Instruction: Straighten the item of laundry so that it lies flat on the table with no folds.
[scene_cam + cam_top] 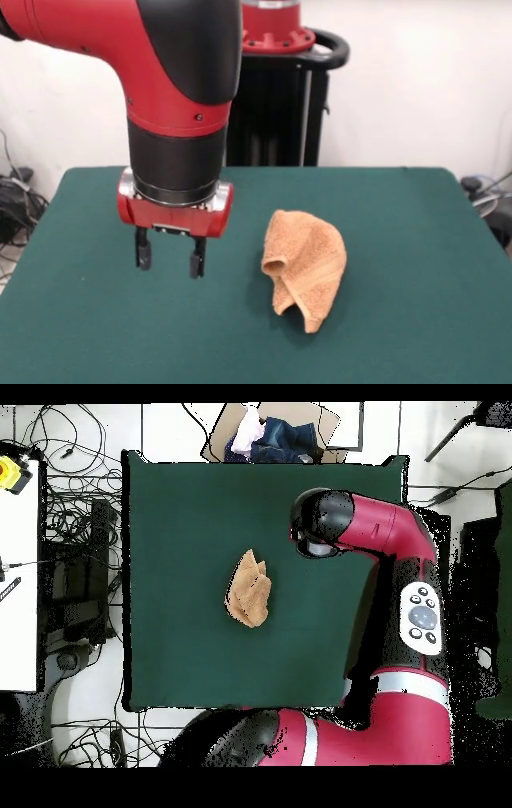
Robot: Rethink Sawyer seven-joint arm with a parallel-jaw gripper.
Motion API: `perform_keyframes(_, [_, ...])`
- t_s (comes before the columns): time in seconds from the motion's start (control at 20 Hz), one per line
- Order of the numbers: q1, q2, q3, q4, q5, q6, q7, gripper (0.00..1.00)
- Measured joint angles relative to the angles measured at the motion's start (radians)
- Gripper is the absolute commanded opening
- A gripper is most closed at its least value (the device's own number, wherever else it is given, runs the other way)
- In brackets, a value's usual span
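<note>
Honestly, nothing readable anywhere in these two views. No brand, label or number shows on the red arm (pixel 160 64), front or overhead. The grey panel (pixel 422 614) on the arm in the overhead view has a few round buttons that might carry icons, but they're too small to make out. The towel (pixel 306 266) shows no tag or print, and the green counter (pixel 400 240) is plain. The stuff around the counter edges has no legible writing either.
</note>
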Motion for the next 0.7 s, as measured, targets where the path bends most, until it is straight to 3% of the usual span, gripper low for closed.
perform_keyframes(0.7, [-0.048,-0.014,0.128,0.021,0.044,0.0,0.0,1.0])
